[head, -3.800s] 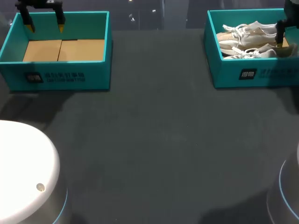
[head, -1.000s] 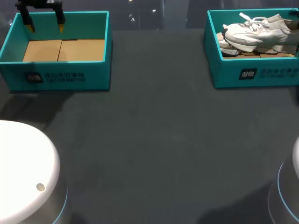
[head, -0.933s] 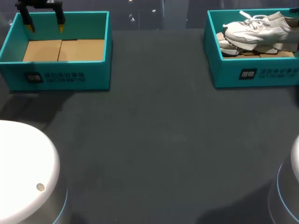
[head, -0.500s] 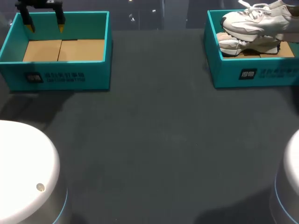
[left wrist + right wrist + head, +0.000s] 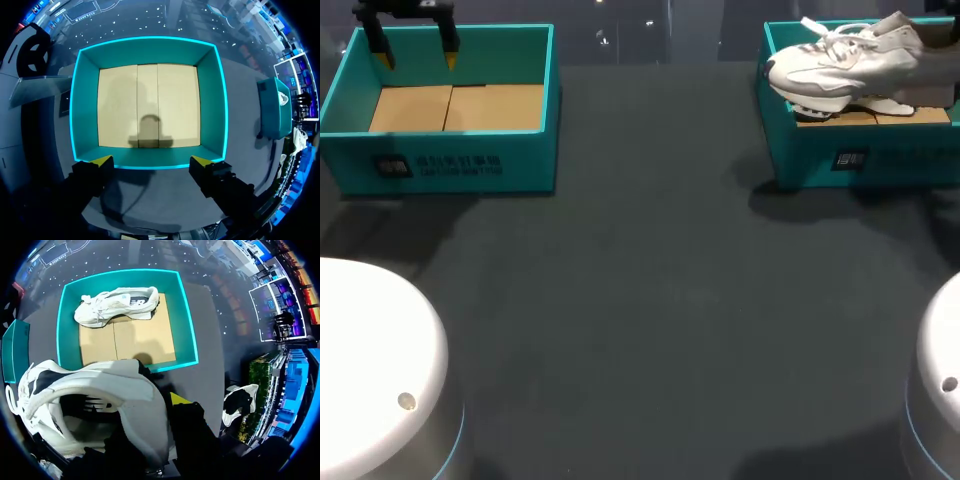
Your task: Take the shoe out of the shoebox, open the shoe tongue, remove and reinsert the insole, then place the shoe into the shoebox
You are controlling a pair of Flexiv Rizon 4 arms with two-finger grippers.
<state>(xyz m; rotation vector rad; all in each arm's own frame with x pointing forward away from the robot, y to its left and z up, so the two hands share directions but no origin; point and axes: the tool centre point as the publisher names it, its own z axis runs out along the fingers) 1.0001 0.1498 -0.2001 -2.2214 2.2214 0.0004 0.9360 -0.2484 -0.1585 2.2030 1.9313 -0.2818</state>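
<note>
Dark counter [image 5: 650,300]: R hand [image 5: 155,410] clamped on white sneaker [image 5: 830,68] above teal shoebox [image 5: 850,160], second sneaker [image 5: 116,305] inside; L hand [image 5: 152,162] fingers apart, well left of it.

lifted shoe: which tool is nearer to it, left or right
Right. The right tool grips the lifted shoe at its heel, above the right shoebox. The left tool hangs open over the empty left shoebox, across the table.
</note>
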